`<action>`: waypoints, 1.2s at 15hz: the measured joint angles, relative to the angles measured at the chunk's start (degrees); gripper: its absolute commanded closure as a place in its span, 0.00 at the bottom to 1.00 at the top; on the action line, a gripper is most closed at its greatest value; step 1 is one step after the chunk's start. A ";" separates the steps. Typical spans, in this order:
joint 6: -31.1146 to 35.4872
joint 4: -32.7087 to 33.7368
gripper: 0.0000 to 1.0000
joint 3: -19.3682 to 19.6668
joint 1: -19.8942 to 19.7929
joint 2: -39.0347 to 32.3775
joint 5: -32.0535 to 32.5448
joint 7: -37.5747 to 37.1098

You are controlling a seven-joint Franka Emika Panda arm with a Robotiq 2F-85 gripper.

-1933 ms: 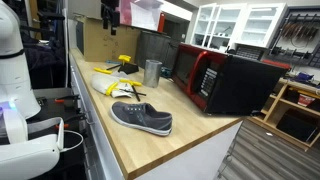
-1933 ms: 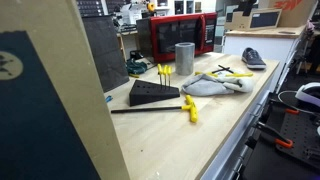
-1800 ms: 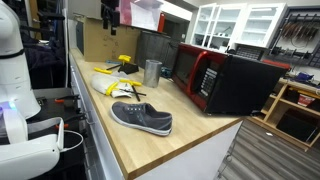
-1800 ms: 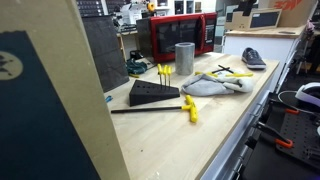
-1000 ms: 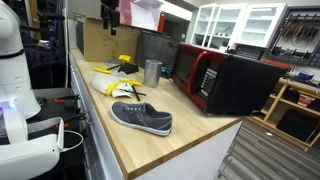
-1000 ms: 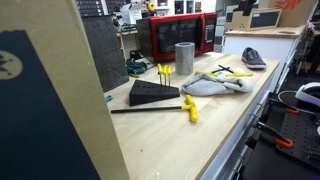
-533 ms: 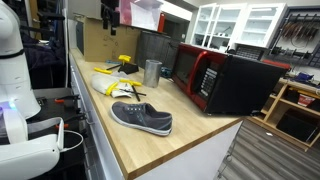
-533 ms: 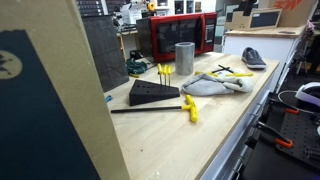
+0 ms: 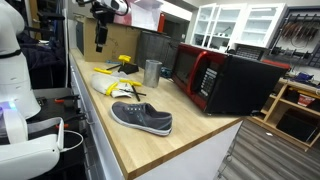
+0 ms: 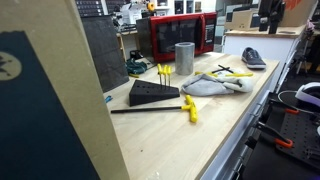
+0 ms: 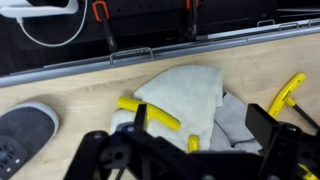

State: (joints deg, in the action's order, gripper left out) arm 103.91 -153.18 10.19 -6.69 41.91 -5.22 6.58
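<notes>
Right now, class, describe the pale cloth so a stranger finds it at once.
Find the wooden counter with the red microwave. Between the metal cup and the grey shoe lies a crumpled pale cloth. Only it has yellow-handled tools poking out.

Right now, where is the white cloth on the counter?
In both exterior views the white cloth lies on the wooden counter near its open edge, close to the metal cup, with the gray shoe further along the counter.
</notes>
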 measured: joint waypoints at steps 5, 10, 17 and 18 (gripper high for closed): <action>1.35 1.56 0.00 -19.48 -0.09 -1.94 -10.30 -21.03; 1.56 12.10 0.00 -35.15 3.09 -10.63 -11.95 -43.95; 1.82 20.49 0.00 -36.55 6.24 -20.38 -10.69 -51.33; 1.82 20.10 0.00 -35.26 7.44 -20.39 -9.91 -51.19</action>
State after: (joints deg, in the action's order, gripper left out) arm 105.73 -133.08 -25.07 0.75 21.52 -15.13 -44.61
